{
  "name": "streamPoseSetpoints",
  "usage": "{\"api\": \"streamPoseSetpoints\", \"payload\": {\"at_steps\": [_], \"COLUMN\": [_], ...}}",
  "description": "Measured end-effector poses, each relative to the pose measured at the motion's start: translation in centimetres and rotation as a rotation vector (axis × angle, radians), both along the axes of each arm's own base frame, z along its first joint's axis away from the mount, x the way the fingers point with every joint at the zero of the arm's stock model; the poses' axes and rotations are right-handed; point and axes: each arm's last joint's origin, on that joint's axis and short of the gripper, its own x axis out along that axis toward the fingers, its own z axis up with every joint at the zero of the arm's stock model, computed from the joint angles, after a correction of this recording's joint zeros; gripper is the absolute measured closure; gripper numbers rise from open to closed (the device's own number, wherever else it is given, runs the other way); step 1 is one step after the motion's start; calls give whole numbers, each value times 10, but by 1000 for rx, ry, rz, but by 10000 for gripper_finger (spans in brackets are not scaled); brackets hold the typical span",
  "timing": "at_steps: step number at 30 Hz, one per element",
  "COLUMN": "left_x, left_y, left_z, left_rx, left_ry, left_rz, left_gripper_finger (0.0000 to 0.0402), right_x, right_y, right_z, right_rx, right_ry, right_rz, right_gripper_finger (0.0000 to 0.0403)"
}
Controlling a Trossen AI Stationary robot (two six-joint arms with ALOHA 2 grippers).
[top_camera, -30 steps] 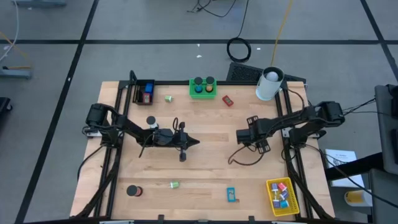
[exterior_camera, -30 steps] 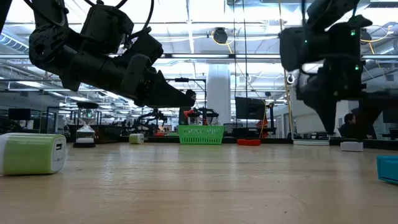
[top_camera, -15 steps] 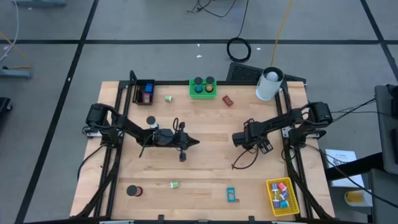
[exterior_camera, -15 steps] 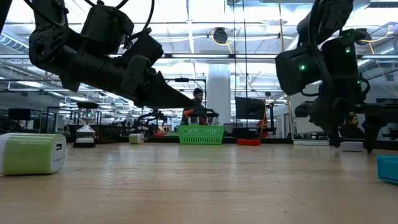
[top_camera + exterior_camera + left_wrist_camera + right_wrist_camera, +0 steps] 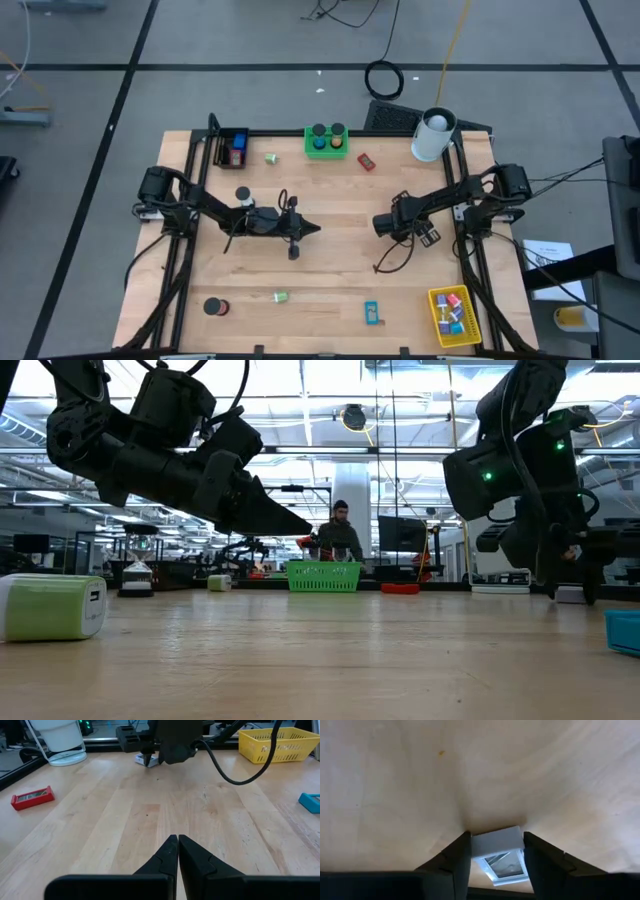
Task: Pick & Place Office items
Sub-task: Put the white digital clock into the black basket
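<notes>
My right gripper point(image 5: 496, 851) points steeply down at the table's right side point(image 5: 428, 236), shut on a small white block point(image 5: 496, 840) with a clear window. The low view shows that block point(image 5: 566, 596) on the wood between the fingers. My left gripper point(image 5: 177, 845) is shut and holds nothing, hovering over the table's middle point(image 5: 316, 229). Loose items lie about: a red block point(image 5: 367, 161), a green-and-white USB charger, a second green-and-white USB charger, a black roll point(image 5: 214, 306) and a cyan block point(image 5: 372, 313). My right gripper pinches the white block by two opposite sides point(image 5: 476, 845) between its two fingers. The fingers point(image 5: 544, 857) come from above, slanting steeply down. The block rests flat on the table.
At the far edge stand a black bin point(image 5: 232, 148), a green bin point(image 5: 326, 141) holding dark rolls, and a big white cylinder point(image 5: 433, 135). A yellow bin point(image 5: 455, 314) with several items sits at the near right corner. A person stands in the room beyond the table.
My right gripper has sunk to the table, rolled about its own axis, and drawn its fingers in on the white block. The block has stayed on the wood.
</notes>
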Motion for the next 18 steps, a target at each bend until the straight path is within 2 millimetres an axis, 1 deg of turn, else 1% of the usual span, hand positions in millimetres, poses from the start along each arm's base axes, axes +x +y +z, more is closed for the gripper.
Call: {"api": "streamPoseSetpoints", "payload": {"at_steps": [4, 9, 13, 18], "left_x": [0, 0, 0, -2], "left_y": [0, 1, 1, 2], "left_z": [0, 0, 0, -7], "left_rx": [22, 50, 57, 58], "left_ry": [1, 1, -18, -59], "left_rz": [-2, 23, 21, 23], "left_gripper_finger": [380, 380, 381, 381], "right_x": [5, 17, 26, 27], "right_y": [0, 7, 12, 17], "right_z": [4, 19, 35, 48], "right_rx": [-25, -34, 0, 99], "right_ry": [-56, -266, -550, -951], "right_rz": [-81, -171, -239, -274], "right_gripper_finger": [253, 259, 259, 253]}}
